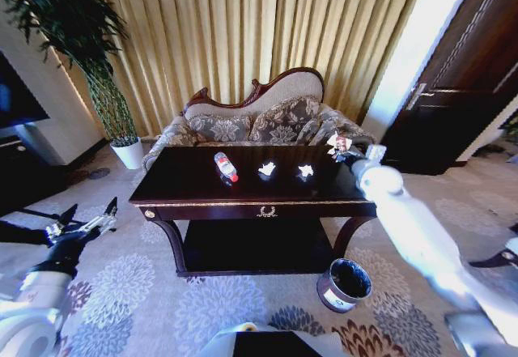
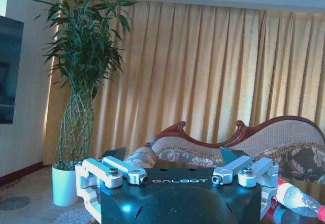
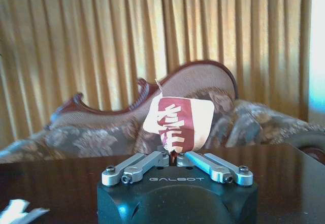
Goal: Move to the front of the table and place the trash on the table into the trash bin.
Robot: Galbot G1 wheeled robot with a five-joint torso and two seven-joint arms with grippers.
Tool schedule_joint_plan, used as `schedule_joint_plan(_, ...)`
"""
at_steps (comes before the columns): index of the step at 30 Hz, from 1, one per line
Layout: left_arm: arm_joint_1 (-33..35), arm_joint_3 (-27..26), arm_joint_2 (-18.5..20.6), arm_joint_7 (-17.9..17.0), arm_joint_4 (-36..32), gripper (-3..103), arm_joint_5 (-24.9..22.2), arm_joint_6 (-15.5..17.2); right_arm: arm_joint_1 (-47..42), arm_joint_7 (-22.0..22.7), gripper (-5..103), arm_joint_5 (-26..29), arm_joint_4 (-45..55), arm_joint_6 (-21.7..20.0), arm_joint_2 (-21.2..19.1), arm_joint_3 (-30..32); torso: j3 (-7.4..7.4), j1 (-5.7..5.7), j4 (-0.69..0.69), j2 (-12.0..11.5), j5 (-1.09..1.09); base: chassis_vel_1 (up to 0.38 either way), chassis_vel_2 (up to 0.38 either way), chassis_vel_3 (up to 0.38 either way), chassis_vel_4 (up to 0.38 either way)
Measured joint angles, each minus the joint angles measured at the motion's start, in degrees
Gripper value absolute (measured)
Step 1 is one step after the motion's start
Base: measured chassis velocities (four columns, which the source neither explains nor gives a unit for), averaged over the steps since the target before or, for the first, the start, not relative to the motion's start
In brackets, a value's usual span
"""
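Above the table's [image 1: 202, 199] two o'clock corner, the right gripper [image 3: 175, 155] pinches a red-and-white wrapper [image 3: 177, 125] by its edge, which could slip free short of the bin [image 1: 344, 284] at five o'clock.

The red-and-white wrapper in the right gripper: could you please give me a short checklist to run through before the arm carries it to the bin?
1. Grip: the right gripper is shut on the red-and-white wrapper, pinching its lower edge: ok.
2. Clearance: the wrapper is held above the table near its right end: ok.
3. Target: the trash bin stands open on the carpet by the table's right front leg: ok.
4. Left gripper is open and raised, left of the table, out of the way: ok.
5. Remaining trash: bottle and two paper wads lie on the table: not ok.
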Motion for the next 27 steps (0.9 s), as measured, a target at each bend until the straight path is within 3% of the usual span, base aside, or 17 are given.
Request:
schedule_joint_plan(7,-0.3,-0.4,1.5,-0.5,0.8,100,-0.2,0.1,-12.3,-1.2,2,-3.5,11.6,1.2,2.8,7.1,0.00,0.00,0.02,0.0,-0.01,0.000,0.000,0.000,0.000)
schedule_joint_plan(15,-0.7,0.4,1.8,-0.6,1.4,100,-0.2,1.3,-22.9,-3.8,2,-7.9,17.8,3.8,5.6,12.1,0.00,0.00,0.01,0.0,0.00,0.000,0.000,0.000,0.000)
schedule_joint_plan(27,-0.8,0.1,2.6,-0.5,1.4,100,-0.6,2.0,-26.2,-4.3,2,-10.4,19.5,3.6,7.2,13.9,0.01,0.00,0.02,0.0,0.01,0.000,0.000,0.000,0.000)
